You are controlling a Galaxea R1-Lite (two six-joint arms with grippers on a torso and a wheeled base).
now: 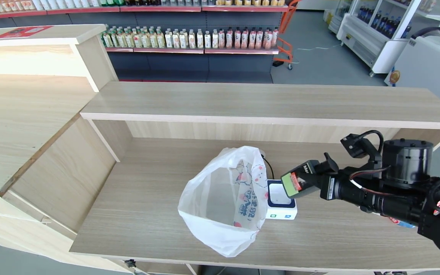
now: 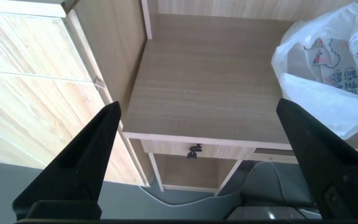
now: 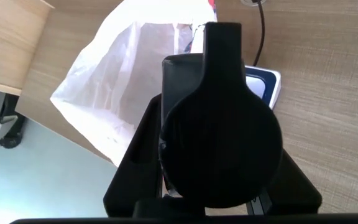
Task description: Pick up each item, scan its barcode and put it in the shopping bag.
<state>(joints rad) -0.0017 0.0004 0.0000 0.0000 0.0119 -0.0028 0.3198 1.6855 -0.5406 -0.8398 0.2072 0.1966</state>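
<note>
Right gripper (image 1: 312, 178) with box (image 1: 295, 183) over scanner (image 1: 280, 201)

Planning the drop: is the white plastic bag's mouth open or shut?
Open. The white plastic shopping bag stands on the wooden counter with its mouth spread wide, the inside visible.
</note>
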